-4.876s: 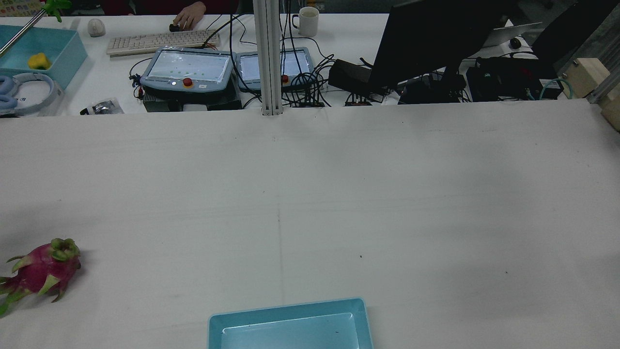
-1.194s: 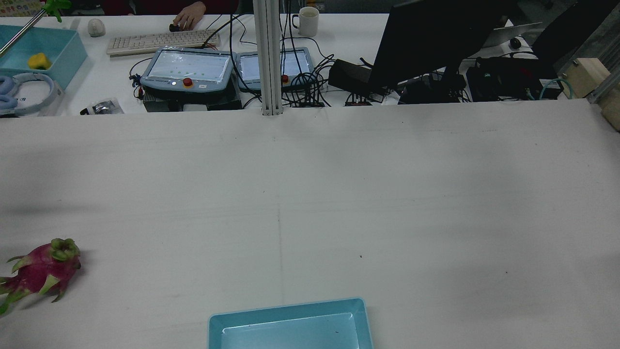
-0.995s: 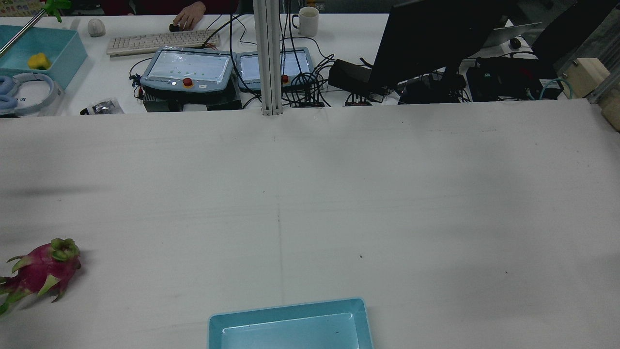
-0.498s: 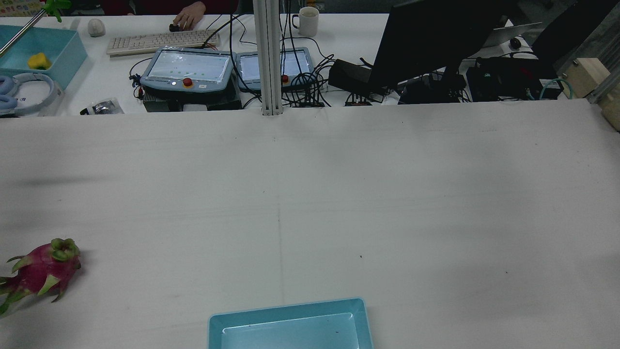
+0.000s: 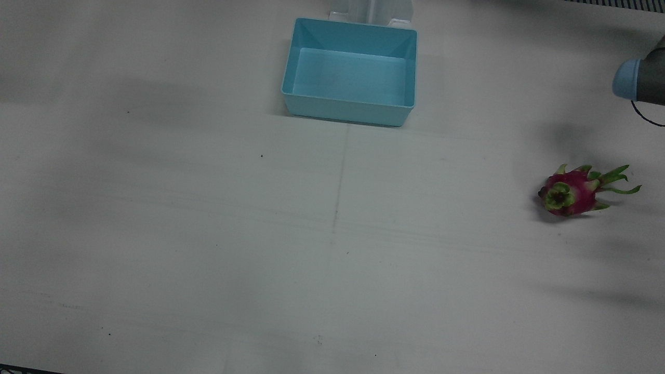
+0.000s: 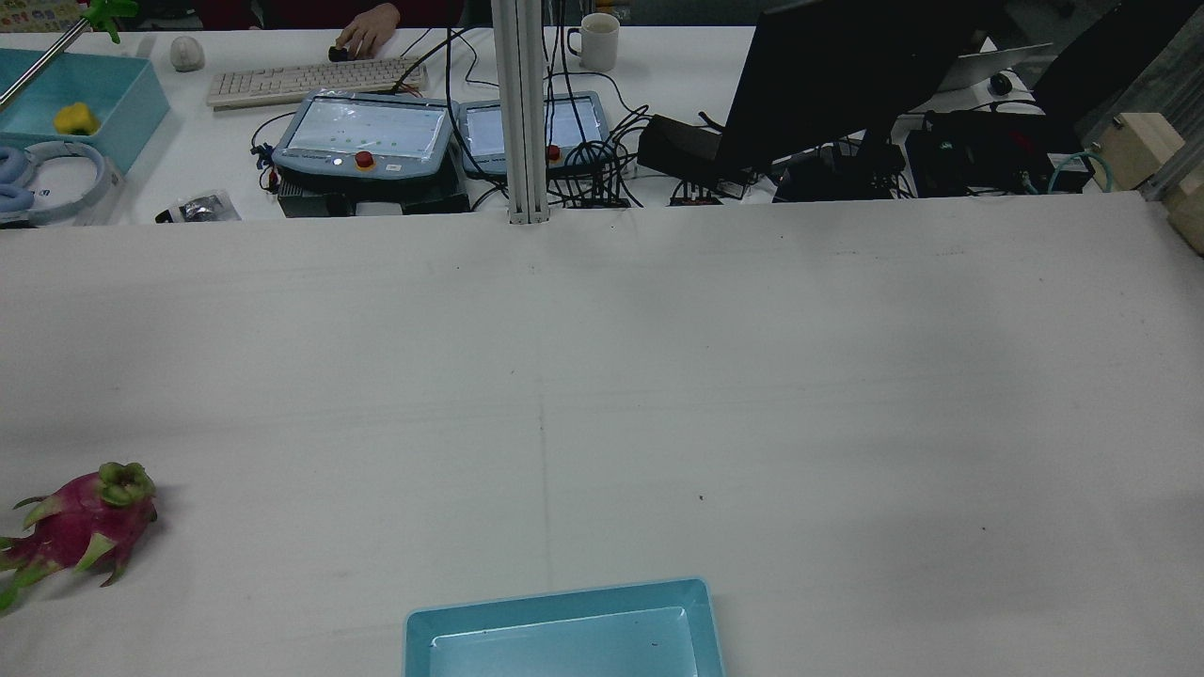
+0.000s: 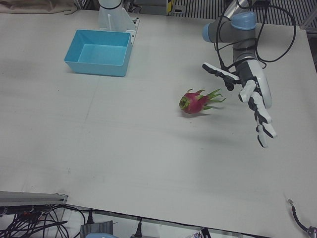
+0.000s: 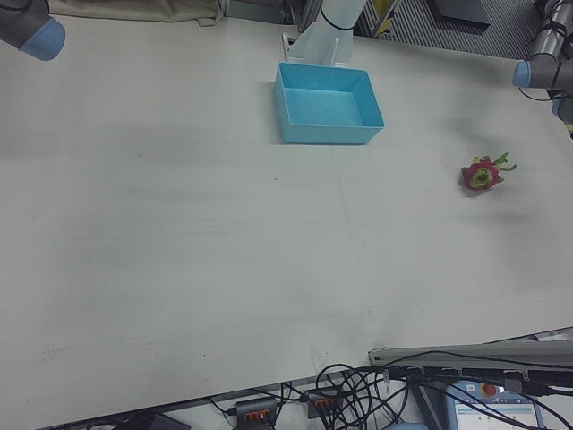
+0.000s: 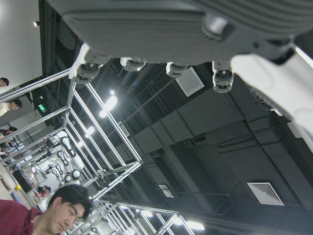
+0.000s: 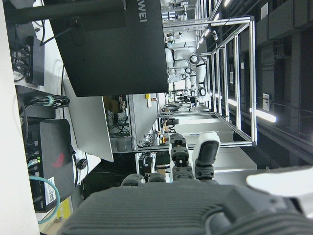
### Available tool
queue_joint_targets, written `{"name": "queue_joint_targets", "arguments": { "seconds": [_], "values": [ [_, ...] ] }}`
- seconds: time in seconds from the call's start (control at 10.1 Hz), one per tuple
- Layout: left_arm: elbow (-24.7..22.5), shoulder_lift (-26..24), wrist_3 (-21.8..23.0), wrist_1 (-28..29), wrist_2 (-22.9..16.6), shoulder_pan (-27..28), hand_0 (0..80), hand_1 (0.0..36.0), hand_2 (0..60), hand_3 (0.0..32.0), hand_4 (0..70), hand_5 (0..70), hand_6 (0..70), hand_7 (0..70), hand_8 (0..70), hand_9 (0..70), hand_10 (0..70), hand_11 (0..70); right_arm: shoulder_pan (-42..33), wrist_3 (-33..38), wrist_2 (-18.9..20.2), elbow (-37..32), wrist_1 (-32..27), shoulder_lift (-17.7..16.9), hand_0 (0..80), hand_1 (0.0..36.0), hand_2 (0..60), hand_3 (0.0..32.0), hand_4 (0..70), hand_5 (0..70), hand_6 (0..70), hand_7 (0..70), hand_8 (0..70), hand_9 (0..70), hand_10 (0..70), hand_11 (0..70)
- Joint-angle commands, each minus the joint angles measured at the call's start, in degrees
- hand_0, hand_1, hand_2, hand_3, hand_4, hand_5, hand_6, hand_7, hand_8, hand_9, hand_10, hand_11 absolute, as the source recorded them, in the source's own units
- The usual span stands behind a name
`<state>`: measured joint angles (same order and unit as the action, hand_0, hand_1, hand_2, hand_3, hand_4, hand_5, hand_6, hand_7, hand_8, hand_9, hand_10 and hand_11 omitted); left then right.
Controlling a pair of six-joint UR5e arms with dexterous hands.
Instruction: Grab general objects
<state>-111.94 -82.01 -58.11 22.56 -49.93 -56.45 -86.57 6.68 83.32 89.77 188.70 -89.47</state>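
A pink dragon fruit [image 5: 570, 191] with green scales lies on its side on the white table, near the robot's left edge [image 6: 80, 525] [image 8: 481, 175]. In the left-front view my left hand [image 7: 253, 89] hovers open above the table just to the right of the dragon fruit [image 7: 195, 102], apart from it, fingers [image 7: 262, 124] spread and pointing toward the front edge. Its camera looks up at the ceiling past the left hand [image 9: 171, 24]. The right hand [image 10: 190, 161] shows only in its own view, fingers extended, holding nothing, facing the desk side.
A light blue bin [image 5: 349, 110] [image 6: 564, 602] stands empty by the pedestals at the table's middle. Beyond the far edge is a desk with teach pendants [image 6: 367, 132], a keyboard [image 6: 310, 83], a monitor [image 6: 828, 75] and a person's hand [image 6: 369, 33]. The right arm's elbow [image 8: 31, 31] is at the corner.
A thin shadow on the table's left side slid toward the far edge and faded. The dragon fruit and the bin have not moved.
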Motion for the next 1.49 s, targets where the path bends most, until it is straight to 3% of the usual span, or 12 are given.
{"name": "queue_joint_targets", "arguments": {
  "seconds": [0.0, 0.1, 0.3, 0.5, 0.6, 0.8, 1.0, 1.09, 1.19, 1.39],
  "values": [
    [-9.6, 4.56, 7.03, -11.74, -19.98, 0.03, 50.0, 10.1, 0.0, 32.0, 0.0, 2.8, 0.0, 6.5, 0.0, 0.0, 0.0, 0.1, 0.0, 0.0, 0.0, -0.03, 0.0, 0.0, 0.0, 0.0, 0.0, 0.0, 0.0, 0.0, 0.0, 0.0, 0.0, 0.0, 0.0, 0.0],
    [-10.13, 6.67, 7.04, -12.36, -24.12, 0.29, 55.8, 14.9, 0.0, 32.0, 0.0, 9.8, 0.0, 9.1, 0.0, 0.4, 0.0, 0.0, 0.0, 0.0, 0.0, -0.03, 0.0, 0.0, 0.0, 0.0, 0.0, 0.0, 0.0, 0.0, 0.0, 0.0, 0.0, 0.0, 0.0, 0.0],
    [-10.31, 10.09, 7.04, -12.98, -32.02, -0.15, 58.6, 15.4, 0.0, 32.0, 0.0, 7.1, 0.0, 7.9, 0.0, 0.1, 0.0, 0.0, 0.0, 0.0, 0.0, -0.03, 0.0, 0.0, 0.0, 0.0, 0.0, 0.0, 0.0, 0.0, 0.0, 0.0, 0.0, 0.0, 0.0, 0.0],
    [-10.49, 13.78, 6.34, -16.92, -38.82, -0.06, 60.4, 16.4, 0.0, 32.0, 0.0, 9.7, 0.0, 8.8, 0.0, 0.3, 0.0, 0.0, 0.0, 0.0, 0.0, -0.03, 0.0, 0.0, 0.0, 0.0, 0.0, 0.0, 0.0, 0.0, 0.0, 0.0, 0.0, 0.0, 0.0, 0.0],
    [-10.58, 16.24, 6.17, -17.63, -38.84, 0.03, 60.1, 16.3, 0.0, 32.0, 0.0, 10.1, 0.0, 8.3, 0.0, 0.2, 0.0, 0.0, 0.0, 0.0, 0.0, -0.03, 0.0, 0.0, 0.0, 0.0, 0.0, 0.0, 0.0, 0.0, 0.0, 0.0, 0.0, 0.0, 0.0, 0.0],
    [-11.28, 16.36, 6.42, -25.69, -39.01, 0.38, 60.8, 16.2, 0.0, 32.0, 0.0, 13.0, 0.0, 8.7, 0.0, 0.3, 0.0, 0.0, 0.0, 0.0, 0.0, -0.03, 0.0, 0.0, 0.0, 0.0, 0.0, 0.0, 0.0, 0.0, 0.0, 0.0, 0.0, 0.0, 0.0, 0.0],
    [-10.93, 15.83, 6.6, -28.0, -38.93, 0.64, 65.2, 18.5, 0.0, 32.0, 0.0, 16.9, 0.0, 9.5, 0.0, 0.5, 0.0, 0.0, 0.0, 0.0, 0.0, -0.12, 0.0, 0.0, 0.0, 0.0, 0.0, 0.0, 0.0, 0.0, 0.0, 0.0, 0.0, 0.0, 0.0, 0.0],
    [-9.8, 14.87, 6.34, -29.84, -38.14, 1.43, 71.6, 20.7, 0.0, 32.0, 0.0, 17.4, 0.0, 9.9, 0.0, 0.5, 0.0, 0.0, 0.0, 0.0, 0.0, -0.12, 0.0, 0.0, 0.0, 0.0, 0.0, 0.0, 0.0, 0.0, 0.0, 0.0, 0.0, 0.0, 0.0, 0.0],
    [-7.96, 13.82, 6.34, -31.07, -35.96, 1.43, 65.3, 19.7, 0.0, 32.0, 0.0, 15.7, 0.0, 9.3, 0.0, 0.4, 0.0, 0.0, 0.0, 0.0, 0.0, -0.12, 0.0, 0.0, 0.0, 0.0, 0.0, 0.0, 0.0, 0.0, 0.0, 0.0, 0.0, 0.0, 0.0, 0.0],
    [-5.93, 12.23, 6.34, -32.23, -33.13, 1.52, 68.1, 20.9, 0.0, 32.0, 0.0, 18.8, 0.0, 12.1, 0.0, 1.0, 0.0, 0.0, 0.0, 0.0, 0.0, -0.12, 0.0, 0.0, 0.0, 0.0, 0.0, 0.0, 0.0, 0.0, 0.0, 0.0, 0.0, 0.0, 0.0, 0.0]
  ]
}}
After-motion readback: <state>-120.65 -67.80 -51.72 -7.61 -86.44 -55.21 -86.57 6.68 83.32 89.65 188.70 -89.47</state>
